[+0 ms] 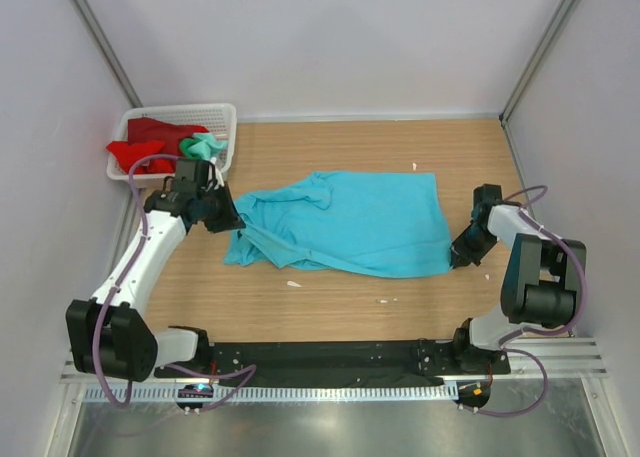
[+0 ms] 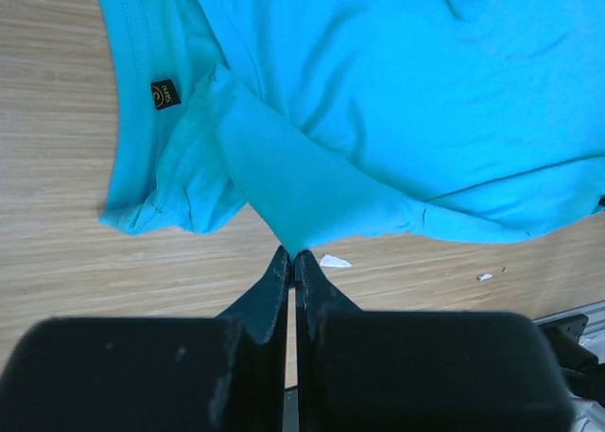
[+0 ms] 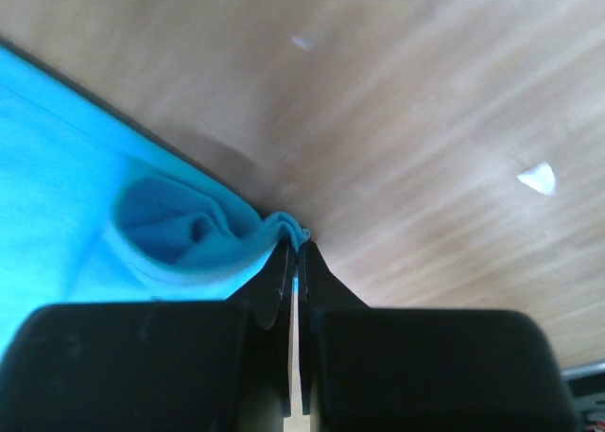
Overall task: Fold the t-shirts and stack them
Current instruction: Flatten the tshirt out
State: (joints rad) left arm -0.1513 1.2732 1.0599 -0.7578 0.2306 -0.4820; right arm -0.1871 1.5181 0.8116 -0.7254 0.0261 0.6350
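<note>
A turquoise t-shirt (image 1: 350, 222) lies spread across the middle of the wooden table, collar end to the left. My left gripper (image 1: 232, 220) is shut on a fold of the turquoise t-shirt (image 2: 312, 205) at its left end; the collar and a black label show beside it. My right gripper (image 1: 457, 257) is shut on the turquoise t-shirt's (image 3: 189, 229) bunched right corner, low over the table. A red t-shirt (image 1: 145, 147) and a mint green t-shirt (image 1: 203, 145) lie crumpled in the white basket (image 1: 222, 114) at the back left.
Small white scraps (image 1: 293, 283) lie on the table in front of the shirt, one (image 2: 334, 260) near my left fingertips and one (image 3: 538, 177) right of my right gripper. Grey walls close in the table on three sides.
</note>
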